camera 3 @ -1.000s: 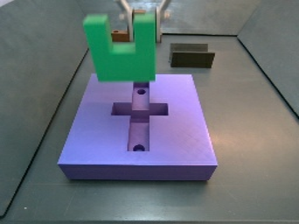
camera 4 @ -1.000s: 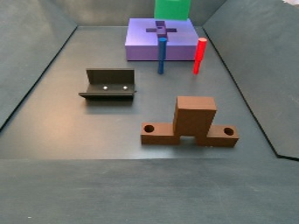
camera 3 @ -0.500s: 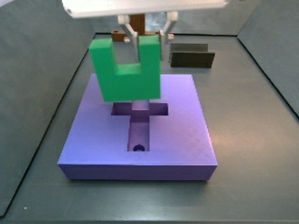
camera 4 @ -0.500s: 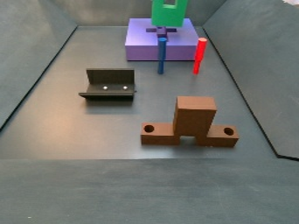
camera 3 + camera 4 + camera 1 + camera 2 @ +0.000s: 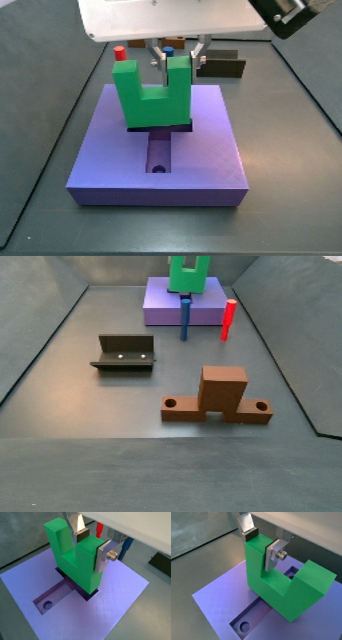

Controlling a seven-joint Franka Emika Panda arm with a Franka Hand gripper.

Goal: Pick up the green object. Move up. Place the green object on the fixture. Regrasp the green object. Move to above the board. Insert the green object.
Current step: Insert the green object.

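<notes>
The green object (image 5: 151, 100) stands prongs-up with its base at the cross recess of the lavender board (image 5: 201, 160). My gripper (image 5: 179, 55) is shut on one prong, silver fingers on either side of it. Both wrist views show this grip on the green object (image 5: 75, 562) (image 5: 284, 587), with the gripper (image 5: 91, 544) (image 5: 262, 543) at the prong's top. The slot's free arm with a round hole (image 5: 50, 601) lies open on the board (image 5: 117, 609). The dark fixture (image 5: 124, 353) stands apart on the floor, also behind the board (image 5: 221, 66). The green object (image 5: 187, 274) sits far back.
A blue peg (image 5: 185, 318) and a red peg (image 5: 229, 319) stand upright by the board's (image 5: 160, 304) near edge. A brown wooden stand (image 5: 221, 396) is on the floor nearer the camera. Grey walls enclose the floor.
My gripper has come down with the green object, from well above the board to its base at the cross recess. Nothing else moved.
</notes>
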